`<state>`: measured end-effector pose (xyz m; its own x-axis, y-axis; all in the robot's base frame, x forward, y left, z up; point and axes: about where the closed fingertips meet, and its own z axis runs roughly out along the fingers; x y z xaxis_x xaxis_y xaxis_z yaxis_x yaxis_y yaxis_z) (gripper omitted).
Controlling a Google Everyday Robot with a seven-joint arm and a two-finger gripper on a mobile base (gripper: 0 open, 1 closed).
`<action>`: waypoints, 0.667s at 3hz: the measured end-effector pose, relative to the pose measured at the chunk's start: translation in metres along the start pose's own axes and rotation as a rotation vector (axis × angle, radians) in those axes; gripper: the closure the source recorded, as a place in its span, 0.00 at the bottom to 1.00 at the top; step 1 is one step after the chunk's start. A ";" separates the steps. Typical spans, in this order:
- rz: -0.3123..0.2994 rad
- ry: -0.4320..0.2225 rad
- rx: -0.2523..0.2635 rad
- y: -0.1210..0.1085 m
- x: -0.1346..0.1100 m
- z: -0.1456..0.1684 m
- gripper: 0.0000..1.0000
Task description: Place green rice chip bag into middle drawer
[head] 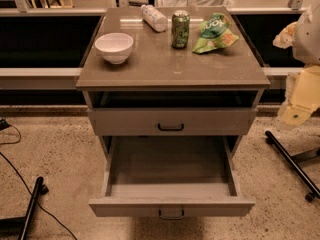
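The gripper [286, 35] hung raised, wide open, with the green rice chip bag [215, 33] to its left and the open middle drawer [150, 206] lower-left.

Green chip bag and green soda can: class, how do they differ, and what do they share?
The crinkly light-green foil rice chip bag lies slumped and crumpled; the green metal soda can stands upright. The bag is wider and soft-sided; the can is a narrow, rigid cylinder. Both are green, side by side on the grey cabinet top. The gripper is at the view's right edge, away from both.
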<state>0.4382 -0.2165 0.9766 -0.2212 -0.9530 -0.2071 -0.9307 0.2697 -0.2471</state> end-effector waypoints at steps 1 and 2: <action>0.000 0.000 0.000 0.000 0.000 0.000 0.00; 0.055 -0.023 0.031 -0.016 -0.002 0.006 0.00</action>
<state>0.4553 -0.2176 0.9751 -0.2648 -0.9332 -0.2431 -0.9077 0.3263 -0.2638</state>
